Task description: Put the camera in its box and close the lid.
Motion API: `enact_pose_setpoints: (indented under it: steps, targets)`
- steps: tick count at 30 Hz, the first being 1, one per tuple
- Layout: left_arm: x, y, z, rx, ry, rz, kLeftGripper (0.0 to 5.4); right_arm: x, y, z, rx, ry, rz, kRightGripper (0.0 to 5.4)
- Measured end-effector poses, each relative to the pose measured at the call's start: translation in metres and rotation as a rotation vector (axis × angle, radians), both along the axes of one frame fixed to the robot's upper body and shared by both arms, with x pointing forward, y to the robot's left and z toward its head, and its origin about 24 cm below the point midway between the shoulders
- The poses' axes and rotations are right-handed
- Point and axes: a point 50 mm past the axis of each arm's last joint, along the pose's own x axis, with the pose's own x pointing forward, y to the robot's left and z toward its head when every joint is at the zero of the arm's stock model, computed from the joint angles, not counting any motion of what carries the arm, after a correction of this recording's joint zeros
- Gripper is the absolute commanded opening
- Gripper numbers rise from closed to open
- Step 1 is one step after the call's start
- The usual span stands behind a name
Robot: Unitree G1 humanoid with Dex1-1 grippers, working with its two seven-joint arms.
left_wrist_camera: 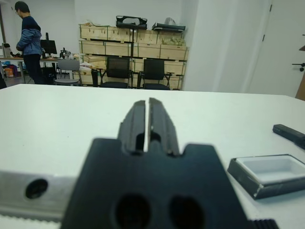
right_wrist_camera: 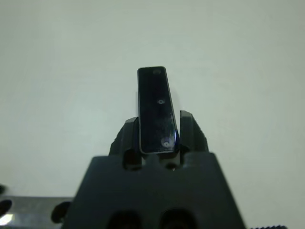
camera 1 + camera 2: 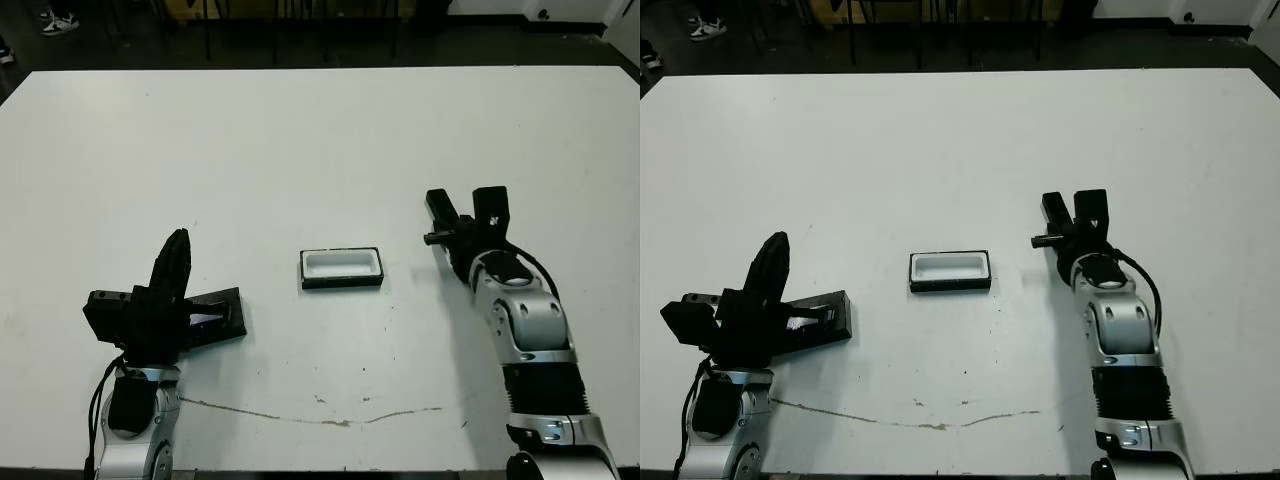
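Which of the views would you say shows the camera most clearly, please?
The right wrist view: the camera fills the centre, glossy face showing, between the right gripper's fingers. The eye views show only a dark sliver at that gripper. The left wrist view catches one blurred black end at its edge, beyond the box.

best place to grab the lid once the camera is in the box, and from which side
The lid lies flat on the table beside the left gripper, silvery label up. Probably best to come straight down from above with the left gripper and pinch across its two long edges at mid-length; the flat faces offer no grip.
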Motion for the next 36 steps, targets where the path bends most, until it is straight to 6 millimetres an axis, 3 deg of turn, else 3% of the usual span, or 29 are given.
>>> enact_pose_setpoints:
  steps: [7, 16, 29, 36]
  targets:
    - [0.0, 0.0, 0.0, 0.005, -0.001, 0.001, 0.0, -0.004, -0.013, 0.047, 0.038, -0.228, 0.225, 0.64]
    - [0.0, -0.001, 0.0, 0.004, -0.001, 0.0, 0.0, 0.001, -0.01, 0.097, 0.039, -0.252, 0.737, 0.64]
    - [0.0, -0.002, 0.001, 0.002, 0.002, 0.008, 0.0, 0.007, 0.023, 0.09, -0.132, 0.037, 1.285, 0.64]
    - [0.0, -0.003, 0.0, 0.0, 0.004, 0.014, 0.0, 0.007, 0.034, 0.078, -0.165, 0.156, 1.381, 0.64]
